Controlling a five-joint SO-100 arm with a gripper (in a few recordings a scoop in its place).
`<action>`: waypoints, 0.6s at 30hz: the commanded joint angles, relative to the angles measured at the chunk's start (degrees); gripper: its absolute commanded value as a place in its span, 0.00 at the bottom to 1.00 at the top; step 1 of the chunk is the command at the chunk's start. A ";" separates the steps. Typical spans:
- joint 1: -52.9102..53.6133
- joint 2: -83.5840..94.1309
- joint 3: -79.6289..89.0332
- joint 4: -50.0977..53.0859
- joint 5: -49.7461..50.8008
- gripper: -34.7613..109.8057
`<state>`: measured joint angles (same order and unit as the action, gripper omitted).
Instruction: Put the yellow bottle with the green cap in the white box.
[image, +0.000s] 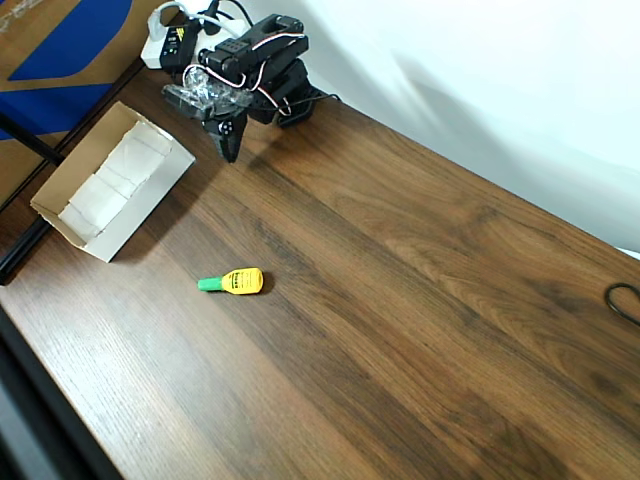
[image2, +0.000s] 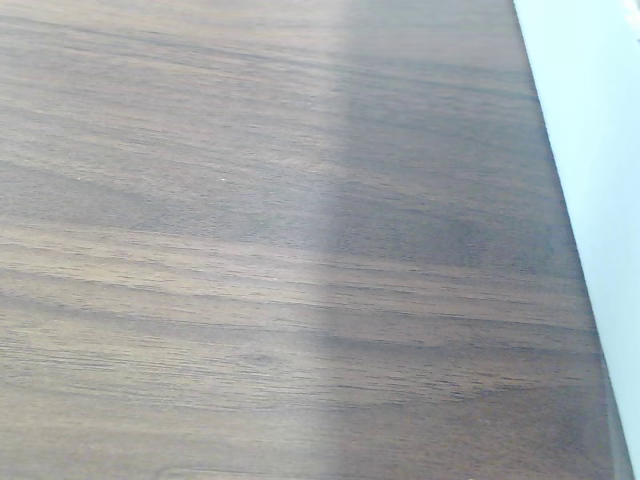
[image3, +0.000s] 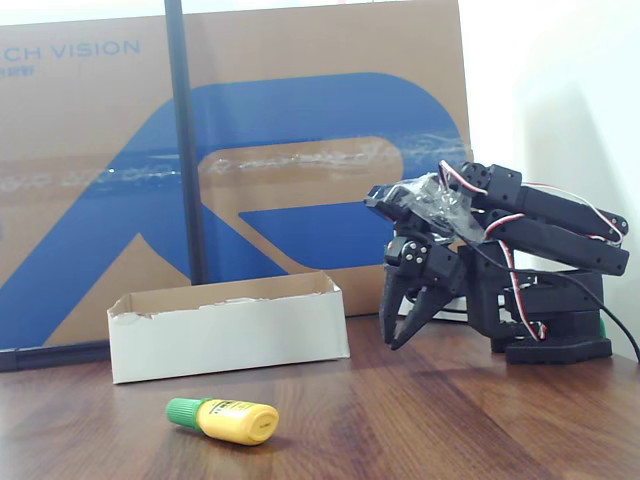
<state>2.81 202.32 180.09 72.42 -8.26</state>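
Item: yellow bottle (image: 238, 281) lying on its side on the table (image: 420, 300), well apart from the white box (image: 112, 180), waiting for pickup; claw (image3: 405, 318) hanging empty, shut, folded back near the box's far end.

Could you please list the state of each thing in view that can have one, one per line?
Bottle: lying on its side on the table, green cap on, nothing touching it.
Box: open on top, upright, white dividers inside, no bottle in it.
Tool: pointing down beside the box, shut, holding nothing.
Arm: folded back over its base.
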 joint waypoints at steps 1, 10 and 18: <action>0.26 2.37 0.70 0.53 -0.18 0.24; -3.16 1.05 -7.65 2.64 -0.62 0.24; -4.83 -13.45 -21.36 1.58 -0.62 0.24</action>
<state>-0.70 192.22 164.71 74.36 -8.35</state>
